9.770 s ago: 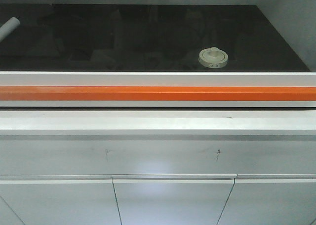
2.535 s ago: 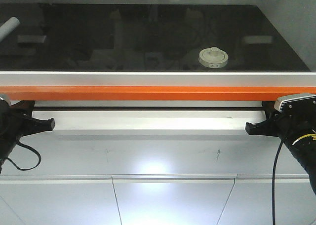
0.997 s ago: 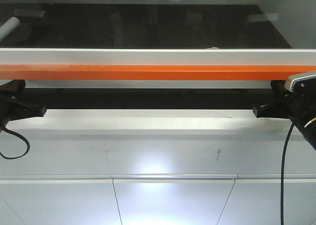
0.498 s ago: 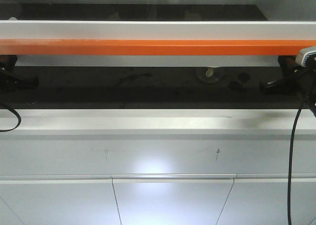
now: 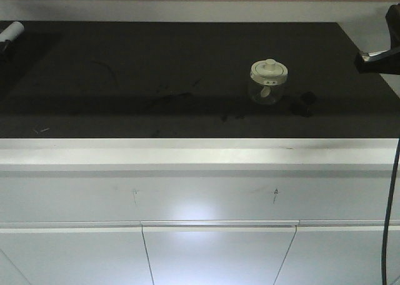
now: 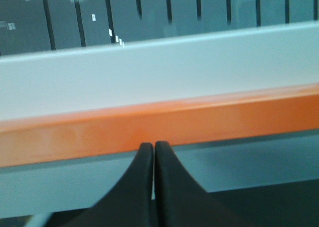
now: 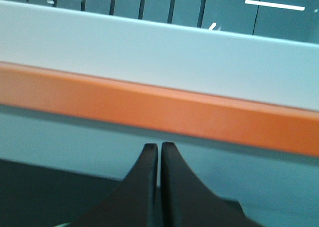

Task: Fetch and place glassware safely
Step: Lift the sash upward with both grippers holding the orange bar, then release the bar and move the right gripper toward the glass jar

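Glassware (image 5: 269, 82) upright on black worktop (image 5: 125, 66), lid (image 5: 269, 70) on | your left gripper (image 6: 153, 146): fingers pressed together under orange bar (image 6: 209, 118) | your right gripper (image 7: 160, 146): same, pressed together, also under that bar

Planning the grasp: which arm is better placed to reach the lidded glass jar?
Right. The jar sits right of centre on the black worktop, nearer the right pincer.

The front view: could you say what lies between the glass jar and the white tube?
Only bare, faintly scuffed black worktop separates jar and tube, per the front view.
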Controlling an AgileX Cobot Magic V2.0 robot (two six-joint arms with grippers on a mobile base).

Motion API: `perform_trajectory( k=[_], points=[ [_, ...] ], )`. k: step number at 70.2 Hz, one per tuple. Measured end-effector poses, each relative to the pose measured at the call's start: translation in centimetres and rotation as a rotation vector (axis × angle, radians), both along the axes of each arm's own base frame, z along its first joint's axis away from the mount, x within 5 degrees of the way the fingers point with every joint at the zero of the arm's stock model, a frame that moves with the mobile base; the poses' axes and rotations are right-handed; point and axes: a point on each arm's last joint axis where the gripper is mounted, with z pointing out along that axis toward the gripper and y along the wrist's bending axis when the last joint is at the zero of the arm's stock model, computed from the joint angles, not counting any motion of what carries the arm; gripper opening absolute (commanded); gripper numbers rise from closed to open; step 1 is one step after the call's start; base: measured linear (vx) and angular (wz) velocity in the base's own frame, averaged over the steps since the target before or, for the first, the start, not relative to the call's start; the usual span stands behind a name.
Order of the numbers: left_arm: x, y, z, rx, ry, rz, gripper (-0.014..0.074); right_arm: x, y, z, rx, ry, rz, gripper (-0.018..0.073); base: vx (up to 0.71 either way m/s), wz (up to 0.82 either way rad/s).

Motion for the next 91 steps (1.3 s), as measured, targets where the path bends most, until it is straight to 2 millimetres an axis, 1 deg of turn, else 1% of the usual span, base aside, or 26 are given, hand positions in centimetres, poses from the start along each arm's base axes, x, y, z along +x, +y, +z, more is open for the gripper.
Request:
perform_trajectory(
  k=[5,16,26,40,45,51,58,73,82,91],
  points=[
    [-0.4,0.0,0.5,0.000,-0.023,0.000,-0.0007,-0.3,0.0,0.3,0.001,-0.009,-0.001,-0.0001,0.00,0.00],
    [-0.4,0.0,0.4,0.001,-0.006,0.001,-0.0007,-0.7,0.0,0.7,0.000,-0.004,-0.006,-0.0001,0.00,0.00],
    [-0.9,0.0,0.7,0.002,0.014,0.005,-0.0007,-1.1,0.0,1.0,-0.002,0.001,-0.014,-0.0001,0.00,0.00],
    [-2.7,0.1,1.6,0.005,0.052,0.015,-0.0007,-2.3,-0.1,1.9,0.045,0.031,-0.021,-0.0001,0.00,0.00],
    [-3.7,0.2,1.9,0.006,0.060,0.018,-0.0007,-3.0,-0.1,2.2,0.062,0.054,-0.018,-0.0001,0.00,0.00],
    [-4.9,0.2,1.8,0.007,0.055,0.019,-0.0007,-3.6,0.1,2.5,0.082,0.079,-0.004,-0.0001,0.00,0.00],
    [-6.5,0.2,0.7,0.007,0.066,0.020,-0.0007,-4.4,0.7,2.8,0.092,0.098,0.036,-0.0001,0.00,0.00],
    [-9.9,-0.3,-3.2,0.010,0.130,-0.008,-0.0007,-5.5,3.1,2.9,0.044,0.115,0.156,-0.0001,0.00,0.00],
    [-12.1,-0.4,-4.8,-0.006,0.136,-0.021,-0.0007,-6.6,3.2,1.9,0.054,0.137,0.168,-0.0001,0.00,0.00],
    [-14.1,-0.3,-6.6,-0.029,0.164,-0.020,-0.0007,-8.0,3.1,0.0,0.059,0.176,0.163,-0.0001,0.00,0.00]
  ],
)
